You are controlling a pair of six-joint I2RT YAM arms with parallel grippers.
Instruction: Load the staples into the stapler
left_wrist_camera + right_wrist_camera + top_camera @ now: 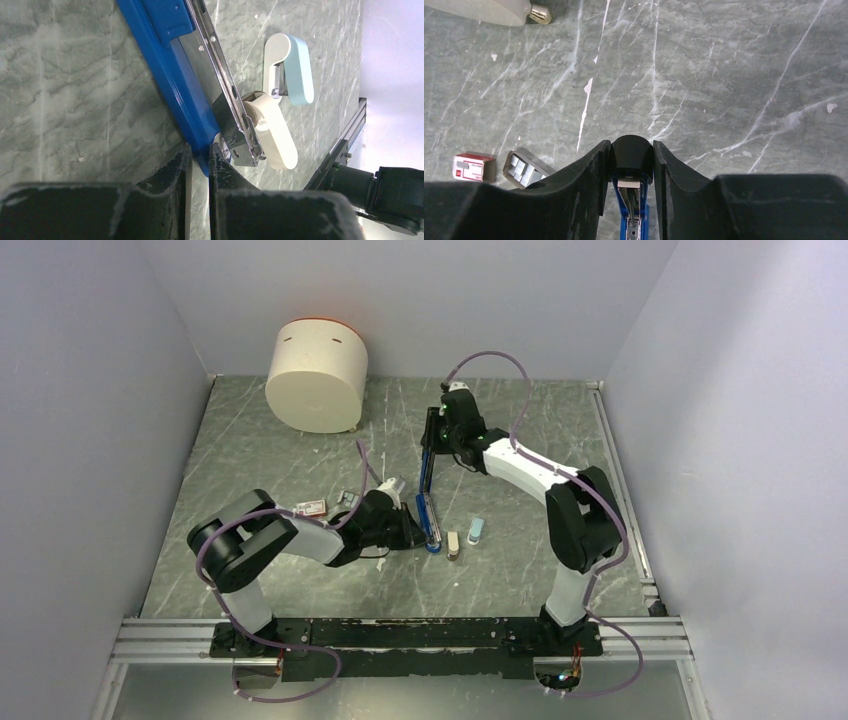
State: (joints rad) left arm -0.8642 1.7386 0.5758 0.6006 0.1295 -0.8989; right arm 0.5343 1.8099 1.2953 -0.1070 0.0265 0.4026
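**Blue base pinned, black arm up**

Blue and black, that's our focus. The stapler (430,520) lies opened near the middle of the table (294,581). Its bright blue base is flat on the marbled top, and its black top arm (424,465) is swung up toward the far edge.

From above, the silver channel (220,75) is barely a sliver. The left wrist view shows it running along the blue body, but the far end is cut off at the top of that picture.

The left gripper (200,156) is pinched down tight on the edge of the blue base at its near end, one finger on each side.

The right gripper (631,147) straddles the rounded tip of the black arm, with its fingers right beside the tip on both sides. We can't tell whether they press it or merely flank it. Those fingers also hide most of the stapler below.

Over to the staples. The red box (472,167) with its white label sits left of the stapler, toward the table's left edge. Just beside it is an open grey tray (524,169) holding the silvery staple blocks (519,167), its lower corner lost behind a finger.

A tan piece (272,132) and a pale-blue piece (300,70) lie just right of the stapler's near end. A cream cylinder (315,375) stands near the far-left corner.
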